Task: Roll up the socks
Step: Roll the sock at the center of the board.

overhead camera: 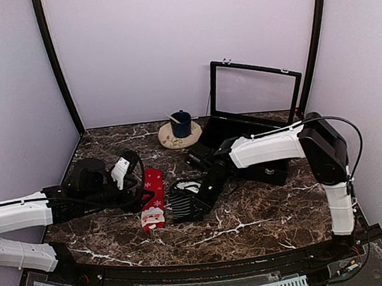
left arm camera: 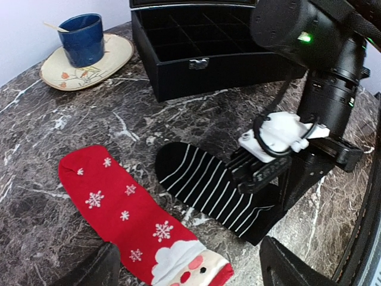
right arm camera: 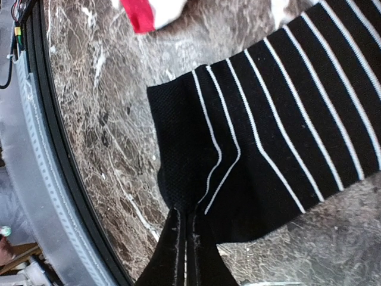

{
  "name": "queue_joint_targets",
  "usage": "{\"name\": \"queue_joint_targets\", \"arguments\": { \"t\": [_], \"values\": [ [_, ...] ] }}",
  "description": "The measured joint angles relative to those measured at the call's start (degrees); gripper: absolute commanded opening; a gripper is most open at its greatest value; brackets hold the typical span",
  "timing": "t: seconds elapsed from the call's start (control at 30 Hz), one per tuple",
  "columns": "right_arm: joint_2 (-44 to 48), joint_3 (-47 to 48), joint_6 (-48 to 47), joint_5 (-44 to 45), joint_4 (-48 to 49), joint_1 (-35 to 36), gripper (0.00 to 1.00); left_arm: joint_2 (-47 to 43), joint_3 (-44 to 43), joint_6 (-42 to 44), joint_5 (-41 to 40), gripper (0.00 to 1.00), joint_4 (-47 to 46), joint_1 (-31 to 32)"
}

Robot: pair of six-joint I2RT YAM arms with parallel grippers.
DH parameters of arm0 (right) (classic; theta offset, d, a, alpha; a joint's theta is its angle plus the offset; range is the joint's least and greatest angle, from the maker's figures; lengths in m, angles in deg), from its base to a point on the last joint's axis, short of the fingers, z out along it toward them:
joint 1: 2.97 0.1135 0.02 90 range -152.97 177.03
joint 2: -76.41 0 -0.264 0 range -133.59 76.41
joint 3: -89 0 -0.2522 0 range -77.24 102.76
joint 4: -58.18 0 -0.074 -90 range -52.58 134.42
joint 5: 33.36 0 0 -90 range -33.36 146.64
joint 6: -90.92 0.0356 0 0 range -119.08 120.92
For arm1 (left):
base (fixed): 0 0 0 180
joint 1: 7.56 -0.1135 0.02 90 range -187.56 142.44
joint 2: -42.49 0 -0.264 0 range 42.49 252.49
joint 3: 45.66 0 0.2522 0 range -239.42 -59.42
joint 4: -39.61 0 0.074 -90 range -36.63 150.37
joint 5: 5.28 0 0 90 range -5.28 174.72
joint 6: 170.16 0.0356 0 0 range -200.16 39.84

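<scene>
While the red sock (left arm camera: 125, 220) and black sock (left arm camera: 208, 185) lie flat on the counter (overhead camera: 265, 223), unrolled, the right pincer (right arm camera: 183, 229) clenches the black sock's cuff and the left pincer (left arm camera: 190, 265) hangs released.

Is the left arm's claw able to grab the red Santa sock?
Probably yes. The red sock lies flat and uncovered just under the open left claw; the black sock lies beside it, apart.

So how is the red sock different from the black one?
The red sock has white snowflakes and a Santa face; the black sock has thin white stripes. The red sock lies free; the black sock's edge is pinched in the right tool. Both lie flat on the table.
</scene>
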Motion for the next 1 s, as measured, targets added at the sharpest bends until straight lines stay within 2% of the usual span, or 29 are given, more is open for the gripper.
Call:
{"name": "queue_joint_targets", "arguments": {
  "t": [0.53, 1.0],
  "values": [
    [-4.2, 6.2, 2.4, -13.2, -5.8, -4.5, 0.02, 8.9, -2.2, 5.3, 3.9, 0.82, -0.1, 7.8],
    [-7.5, 8.2, 1.3, -18.1, -10.5, -6.3, 0.02, 20.2, -6.6, 10.6, 4.8, 0.86, -0.9, 11.0]
  ]
}}
